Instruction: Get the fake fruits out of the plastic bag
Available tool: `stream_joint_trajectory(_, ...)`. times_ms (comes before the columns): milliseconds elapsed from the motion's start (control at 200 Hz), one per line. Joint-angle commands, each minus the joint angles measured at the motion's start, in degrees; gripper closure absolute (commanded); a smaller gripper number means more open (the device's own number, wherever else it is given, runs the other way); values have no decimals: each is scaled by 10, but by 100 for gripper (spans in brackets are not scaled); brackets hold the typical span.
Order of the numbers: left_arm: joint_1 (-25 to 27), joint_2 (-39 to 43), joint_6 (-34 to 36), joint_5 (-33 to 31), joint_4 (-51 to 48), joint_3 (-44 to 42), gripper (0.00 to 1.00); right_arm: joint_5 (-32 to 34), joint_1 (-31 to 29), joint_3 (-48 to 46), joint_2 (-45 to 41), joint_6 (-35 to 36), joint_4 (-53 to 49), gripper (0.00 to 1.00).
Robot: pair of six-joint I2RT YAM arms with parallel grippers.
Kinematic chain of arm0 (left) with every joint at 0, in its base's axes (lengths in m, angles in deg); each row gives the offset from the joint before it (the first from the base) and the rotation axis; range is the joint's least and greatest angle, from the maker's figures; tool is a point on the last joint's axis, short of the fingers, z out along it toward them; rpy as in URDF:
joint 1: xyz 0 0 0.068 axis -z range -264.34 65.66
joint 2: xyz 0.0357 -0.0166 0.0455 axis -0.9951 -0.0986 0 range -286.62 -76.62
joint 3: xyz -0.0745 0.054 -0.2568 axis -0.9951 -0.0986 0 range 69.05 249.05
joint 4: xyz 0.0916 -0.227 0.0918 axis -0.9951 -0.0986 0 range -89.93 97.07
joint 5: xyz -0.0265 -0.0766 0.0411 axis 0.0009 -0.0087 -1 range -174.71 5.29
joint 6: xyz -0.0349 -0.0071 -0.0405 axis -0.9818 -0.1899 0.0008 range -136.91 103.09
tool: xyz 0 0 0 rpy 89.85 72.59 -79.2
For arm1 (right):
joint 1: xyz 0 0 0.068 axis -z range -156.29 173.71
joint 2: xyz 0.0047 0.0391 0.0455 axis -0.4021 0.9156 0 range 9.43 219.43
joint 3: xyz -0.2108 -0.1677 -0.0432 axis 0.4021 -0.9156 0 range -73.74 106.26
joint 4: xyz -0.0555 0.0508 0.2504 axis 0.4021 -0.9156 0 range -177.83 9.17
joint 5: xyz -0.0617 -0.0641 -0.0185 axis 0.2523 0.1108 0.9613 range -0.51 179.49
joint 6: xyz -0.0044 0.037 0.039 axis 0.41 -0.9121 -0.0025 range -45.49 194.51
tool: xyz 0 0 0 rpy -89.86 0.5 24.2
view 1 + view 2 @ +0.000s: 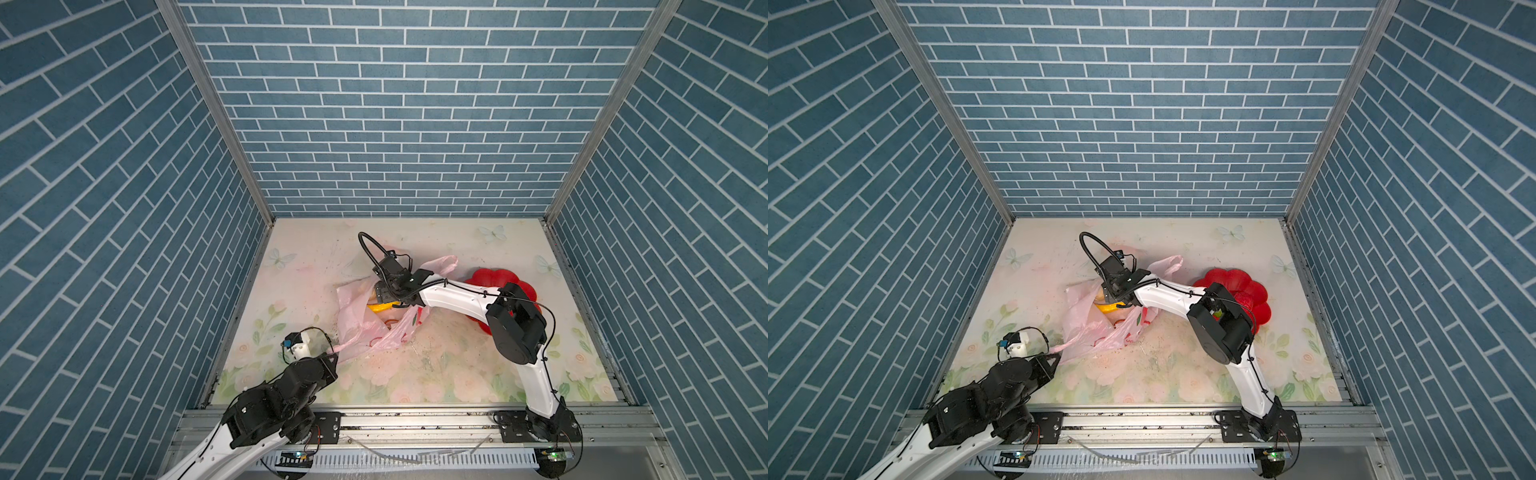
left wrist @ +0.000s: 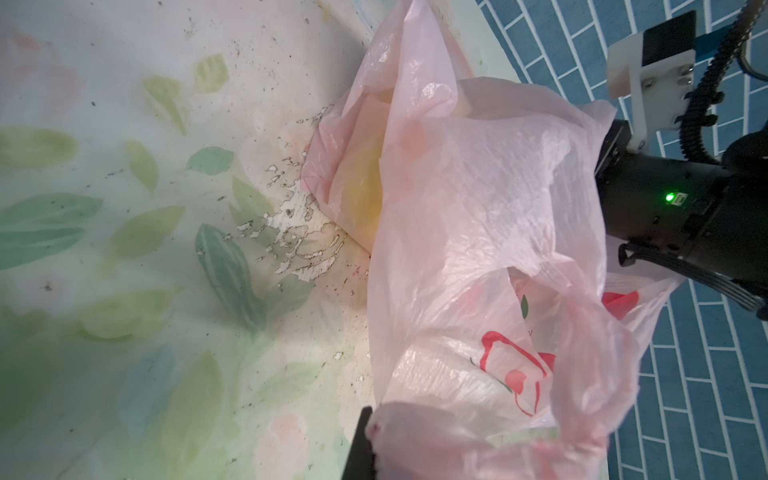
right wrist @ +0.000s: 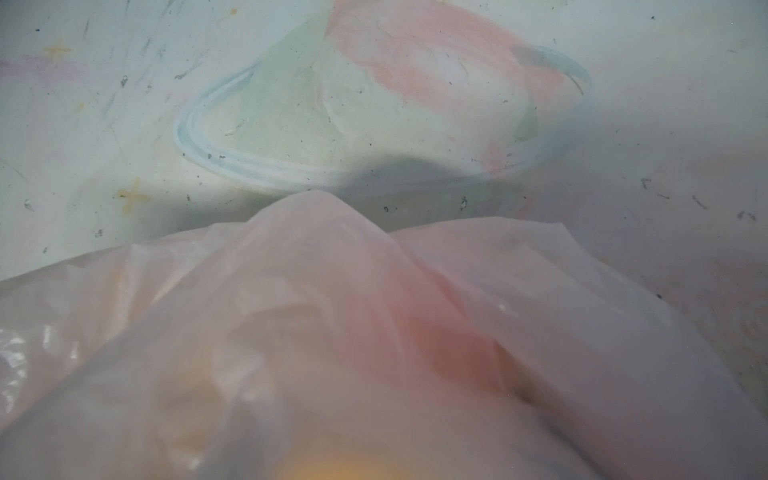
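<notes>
Pinching a handle of the crinkly pale-pink plastic bag [image 1: 361,328], your left fingers [image 2: 359,449] are pressed together. You cannot tell how far your right fingers [image 1: 382,294] are spread, buried in its mouth just above the long yellow toy banana [image 1: 380,308].

The right gripper [image 1: 383,292] sits in the mouth of the bag [image 1: 357,328]. Its fingertips are hidden by its own wrist and the film, so how the jaws stand cannot be told. The banana [image 1: 377,308] shows only as a short yellow strip beneath it. The right wrist view is blurred: a yellow-orange glow [image 3: 345,467], cut by the edge, and a reddish patch [image 3: 453,349] behind film, neither nameable. Of the left gripper [image 2: 374,440] only one dark finger shows, cut by the edge. The right arm [image 1: 453,297] covers part of the plate [image 1: 494,276].
</notes>
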Motion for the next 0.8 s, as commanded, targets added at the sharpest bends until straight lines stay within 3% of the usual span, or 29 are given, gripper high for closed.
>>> stream_joint_trajectory(0,2,5,-3,7,-25,-11,100,21,3,34,16,24,1,18)
stream_joint_trajectory(590,2,1,-15,13,-26,-31,100,28,20,58,68,29,42,18)
stream_joint_trajectory(795,2,0,-20,11,-27,-31,100,19,31,70,81,25,44,23)
